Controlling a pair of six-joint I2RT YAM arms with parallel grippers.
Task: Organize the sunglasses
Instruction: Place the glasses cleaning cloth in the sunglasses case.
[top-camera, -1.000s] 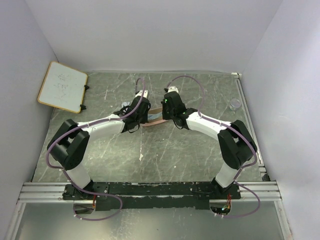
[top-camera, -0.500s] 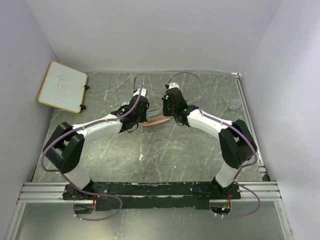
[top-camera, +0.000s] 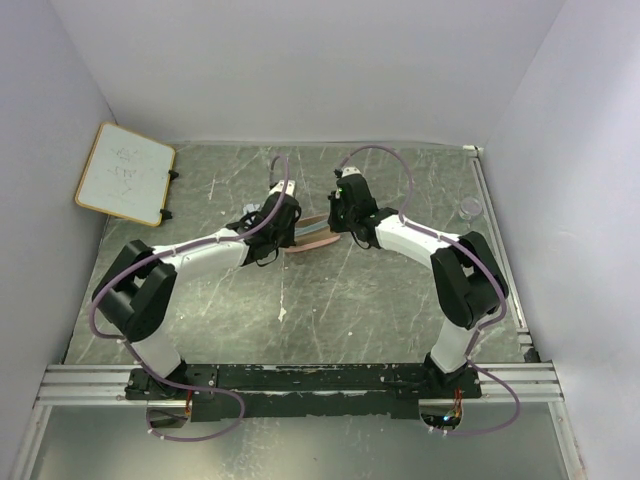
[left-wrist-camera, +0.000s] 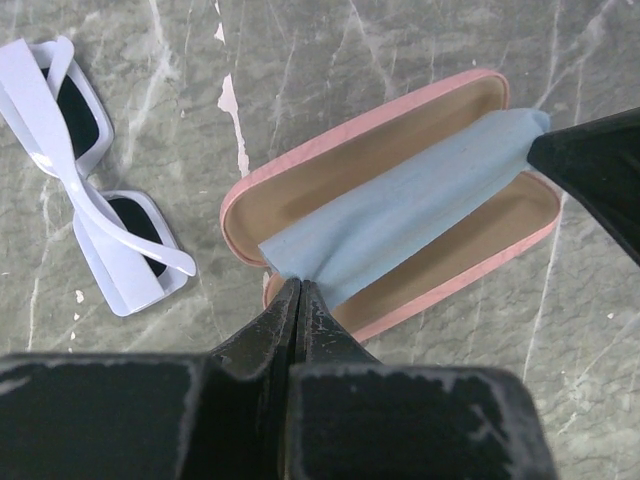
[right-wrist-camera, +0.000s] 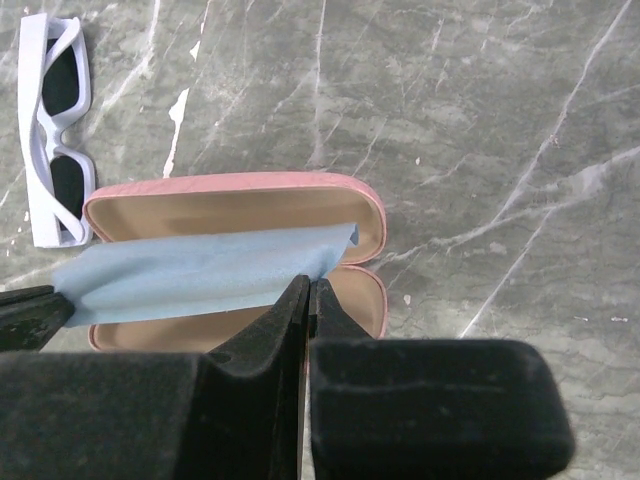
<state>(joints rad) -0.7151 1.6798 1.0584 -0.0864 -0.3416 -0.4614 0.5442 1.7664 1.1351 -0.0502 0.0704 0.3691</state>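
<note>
The sunglasses (left-wrist-camera: 85, 175), pale whitish with dark lenses, lie folded on the marble table left of the pink case (left-wrist-camera: 400, 140); they also show at the top left of the right wrist view (right-wrist-camera: 55, 125). The case (right-wrist-camera: 230, 205) lies open, tan inside. A pale blue cloth (left-wrist-camera: 400, 215) is stretched over it between both grippers. My left gripper (left-wrist-camera: 298, 285) is shut on one end of the cloth (right-wrist-camera: 190, 275). My right gripper (right-wrist-camera: 310, 283) is shut on the other end. In the top view both grippers (top-camera: 290, 225) (top-camera: 340, 215) meet over the case (top-camera: 312, 240).
A small whiteboard (top-camera: 124, 172) leans at the back left wall. A clear round lid or cup (top-camera: 470, 208) sits near the right edge. White walls enclose the table on three sides.
Both grippers have shifted slightly above the case, holding the cloth between them. The right arm has drawn a little further back and left. The grips have not changed.
</note>
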